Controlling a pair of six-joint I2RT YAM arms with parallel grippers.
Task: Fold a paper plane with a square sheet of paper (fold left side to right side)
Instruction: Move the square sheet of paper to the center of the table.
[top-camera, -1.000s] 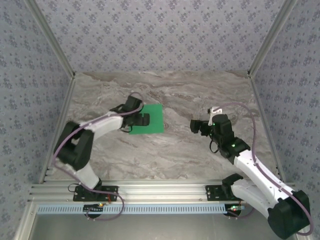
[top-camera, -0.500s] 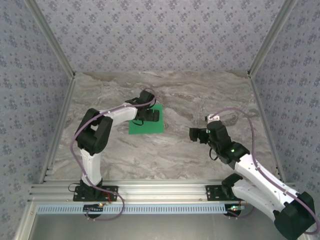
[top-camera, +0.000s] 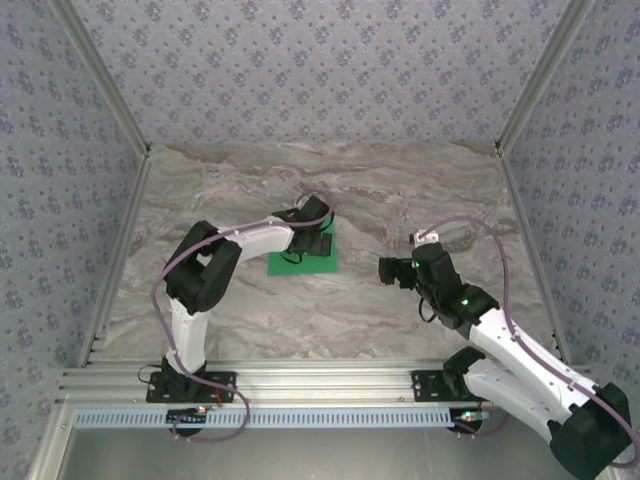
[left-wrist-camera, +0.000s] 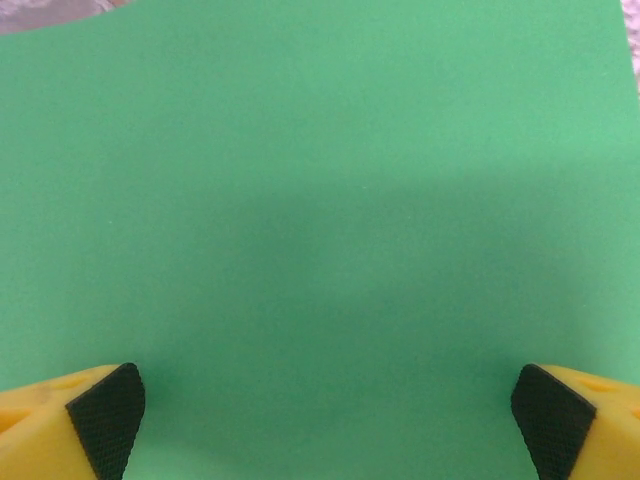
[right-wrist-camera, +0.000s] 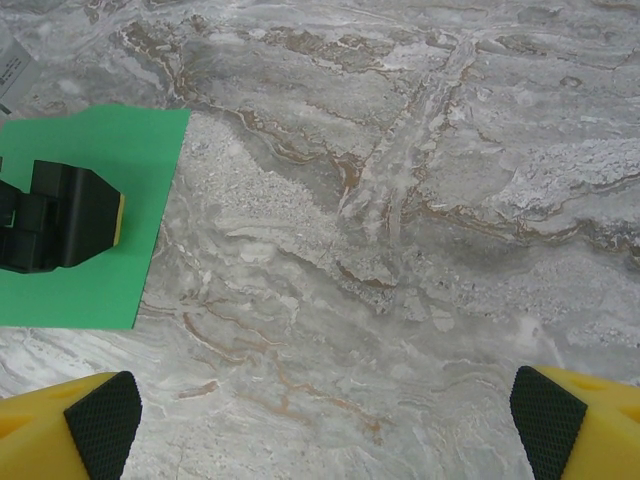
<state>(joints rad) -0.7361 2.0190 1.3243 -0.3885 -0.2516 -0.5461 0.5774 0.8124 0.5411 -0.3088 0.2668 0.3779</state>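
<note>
Touching the square sheet of paper (left-wrist-camera: 320, 200) and sliding it along, my left gripper (left-wrist-camera: 320, 410) stands wide open and holds nothing, its yellow fingers tipped with black cross-hatched pads (left-wrist-camera: 105, 415) framing smooth, matte, bright green paper. That thin flat sheet lies near the middle of the desk (top-camera: 420, 190), whose surface is grey-brown and veined like marble, and my left gripper's black body covers its far part from above. My right gripper (right-wrist-camera: 320, 420), equally wide and empty, hangs over bare desk well to the sheet's right.
</note>
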